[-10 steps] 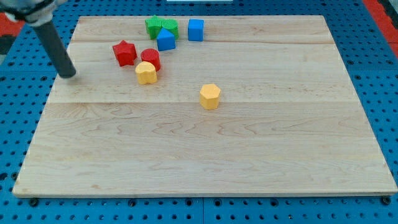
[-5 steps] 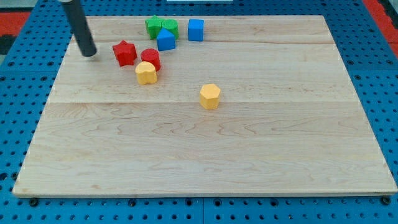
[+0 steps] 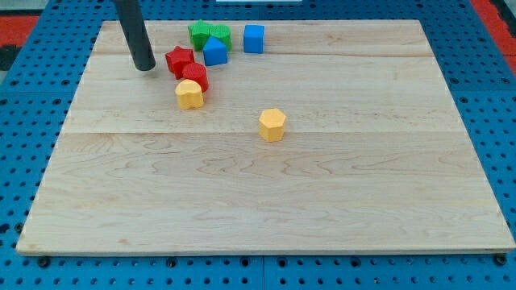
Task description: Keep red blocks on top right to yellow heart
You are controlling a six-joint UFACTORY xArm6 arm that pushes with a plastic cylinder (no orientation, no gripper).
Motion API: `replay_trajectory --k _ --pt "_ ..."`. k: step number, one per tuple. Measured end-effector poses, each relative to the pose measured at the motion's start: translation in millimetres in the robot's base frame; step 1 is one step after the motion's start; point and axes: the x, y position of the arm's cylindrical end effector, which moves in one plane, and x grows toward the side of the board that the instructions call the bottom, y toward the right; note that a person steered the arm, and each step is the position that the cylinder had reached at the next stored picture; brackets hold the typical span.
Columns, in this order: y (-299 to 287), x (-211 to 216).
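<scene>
Red star block (image 3: pixel 180 60) near the view's top left of centre, flat on the board, touching the second red block (image 3: pixel 195 76) just below and to its right. Yellow heart (image 3: pixel 189 93) directly below that second red block, touching it, lying flat, lobes toward the view's top.

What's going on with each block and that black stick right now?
my tip: on the board, just left of the red star.
red star: touching the other red block.
red block: against the yellow heart.
yellow heart: lying flat.
yellow hexagon: alone, mid-board.
blue blocks: apart.
green blocks: bunched together.
</scene>
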Motion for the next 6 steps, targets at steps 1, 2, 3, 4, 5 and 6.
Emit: replay_trajectory --k 1,2,3,4,5,6 --pt "7 1" --pt "13 -4" --pt "1 -26" --pt "31 -8" --pt "65 13" --pt "47 15"
